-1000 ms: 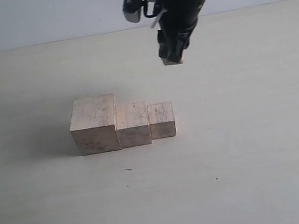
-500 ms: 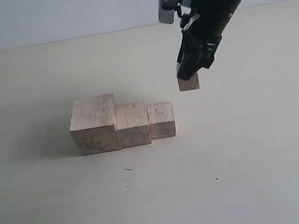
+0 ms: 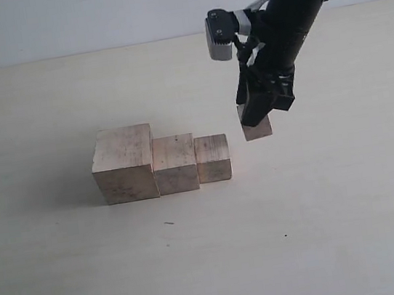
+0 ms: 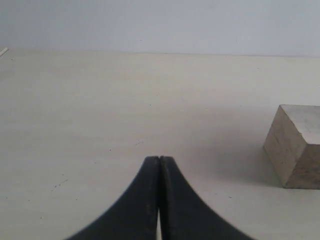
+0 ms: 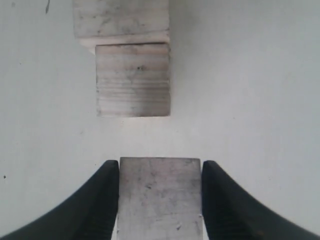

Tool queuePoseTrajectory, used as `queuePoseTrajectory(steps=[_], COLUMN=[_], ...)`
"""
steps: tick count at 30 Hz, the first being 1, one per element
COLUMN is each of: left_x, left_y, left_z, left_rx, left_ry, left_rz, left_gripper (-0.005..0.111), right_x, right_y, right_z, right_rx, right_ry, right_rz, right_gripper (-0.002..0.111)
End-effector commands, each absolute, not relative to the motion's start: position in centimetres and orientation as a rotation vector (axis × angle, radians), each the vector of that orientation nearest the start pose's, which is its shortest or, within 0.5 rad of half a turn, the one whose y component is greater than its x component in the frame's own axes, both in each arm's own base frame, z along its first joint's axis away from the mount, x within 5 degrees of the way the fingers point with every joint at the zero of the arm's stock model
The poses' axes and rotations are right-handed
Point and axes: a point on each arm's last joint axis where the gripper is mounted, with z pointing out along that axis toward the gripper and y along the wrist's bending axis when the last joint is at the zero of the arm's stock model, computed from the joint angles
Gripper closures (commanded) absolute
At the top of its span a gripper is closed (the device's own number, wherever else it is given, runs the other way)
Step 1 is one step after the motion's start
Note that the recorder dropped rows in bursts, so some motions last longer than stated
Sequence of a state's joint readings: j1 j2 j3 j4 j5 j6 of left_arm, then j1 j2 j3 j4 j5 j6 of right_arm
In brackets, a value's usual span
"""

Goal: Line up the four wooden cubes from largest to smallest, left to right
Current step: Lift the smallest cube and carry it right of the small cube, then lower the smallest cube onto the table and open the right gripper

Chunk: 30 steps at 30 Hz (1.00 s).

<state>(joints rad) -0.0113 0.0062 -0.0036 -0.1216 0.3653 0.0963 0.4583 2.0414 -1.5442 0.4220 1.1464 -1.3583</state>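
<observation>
Three pale wooden cubes stand touching in a row on the table: the largest cube [image 3: 124, 163] at the left, the second cube [image 3: 175, 164] beside it, the third cube [image 3: 213, 158] at the right end. The smallest cube [image 3: 257, 129] hangs above the table, just right of and behind the third cube, with my right gripper [image 3: 257, 117] shut on it. In the right wrist view the smallest cube [image 5: 160, 197] sits between my two fingers, with the third cube [image 5: 133, 79] ahead of it. My left gripper [image 4: 159, 160] is shut and empty; the largest cube [image 4: 298, 145] stands off to one side.
The pale tabletop [image 3: 323, 210] spreads wide around the row. A light wall [image 3: 90, 16] runs along the far edge. Small dark specks [image 3: 169, 223] mark the table in front of the cubes.
My right gripper has come down and toward the front with the smallest cube, from high behind the row to just right of the third cube. The three-cube row has not moved.
</observation>
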Motion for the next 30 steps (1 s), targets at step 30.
queuePoseTrajectory(steps=[30], left_x=[5.3], left_y=[-0.4], left_z=[18.2], left_rx=[0.022], left_ry=[1.835], left_rz=[-0.055], left_gripper=[0.107], right_x=[31.8], right_y=[19.9], right_z=[15.0], right_rx=[-2.017], right_ry=[1.861], right_rz=[0.484], right_gripper=[0.108])
